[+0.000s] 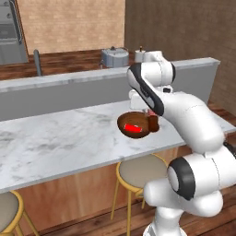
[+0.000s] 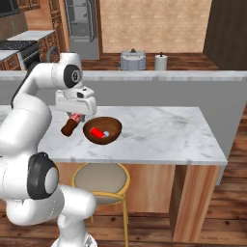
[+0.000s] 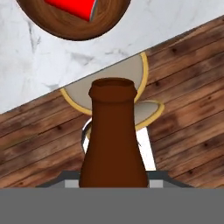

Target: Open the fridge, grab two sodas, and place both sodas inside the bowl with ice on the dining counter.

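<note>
The robot arm is white, fat and round, with shiny smooth parts and black rings at its joints.

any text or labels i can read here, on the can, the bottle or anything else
No readable text anywhere.
Red can in the bowl: plain red, no lettering.
Brown bottle in the gripper: its red label is a plain patch, no words to make out.
Appliances on the far ledge: too small and blurred to read.
</note>
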Controlling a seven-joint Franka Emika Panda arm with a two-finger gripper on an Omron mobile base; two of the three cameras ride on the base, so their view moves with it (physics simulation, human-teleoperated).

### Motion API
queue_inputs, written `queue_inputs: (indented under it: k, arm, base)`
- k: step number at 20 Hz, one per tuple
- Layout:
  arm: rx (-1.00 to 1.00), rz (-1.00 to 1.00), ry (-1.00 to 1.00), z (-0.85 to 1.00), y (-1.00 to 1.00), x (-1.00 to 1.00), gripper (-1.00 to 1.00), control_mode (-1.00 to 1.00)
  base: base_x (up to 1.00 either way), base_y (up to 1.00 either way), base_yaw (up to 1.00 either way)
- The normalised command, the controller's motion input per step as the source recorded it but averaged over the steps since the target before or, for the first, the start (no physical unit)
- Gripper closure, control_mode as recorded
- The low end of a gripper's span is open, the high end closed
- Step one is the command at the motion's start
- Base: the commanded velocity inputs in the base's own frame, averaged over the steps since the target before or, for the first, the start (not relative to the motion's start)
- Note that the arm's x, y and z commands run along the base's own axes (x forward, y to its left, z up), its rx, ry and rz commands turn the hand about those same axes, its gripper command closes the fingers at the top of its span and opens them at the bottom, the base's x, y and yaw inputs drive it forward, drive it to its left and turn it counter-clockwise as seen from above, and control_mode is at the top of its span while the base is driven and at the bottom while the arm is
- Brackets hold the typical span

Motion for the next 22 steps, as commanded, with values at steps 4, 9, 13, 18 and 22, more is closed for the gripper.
queue_inputs:
  k: [4,9,13,18,22]
  arm:
    - [0.0,-0.22,0.1,-0.41,0.0,0.59,1.0,-1.0]
    - [0.0,-0.18,0.02,-0.35,0.0,0.56,1.0,-1.0]
    - [0.0,-0.14,0.0,-0.36,0.0,0.48,1.0,-1.0]
    - [0.0,-0.12,0.0,-0.38,-0.02,0.46,1.0,-1.0]
    - [0.0,-0.09,0.0,-0.32,-0.1,0.48,1.0,-1.0]
  base:
    - [0.0,0.0,0.0]
    - [0.0,0.0,0.0]
    - [0.0,0.0,0.0]
    - [0.0,0.0,0.0]
    - [0.0,0.0,0.0]
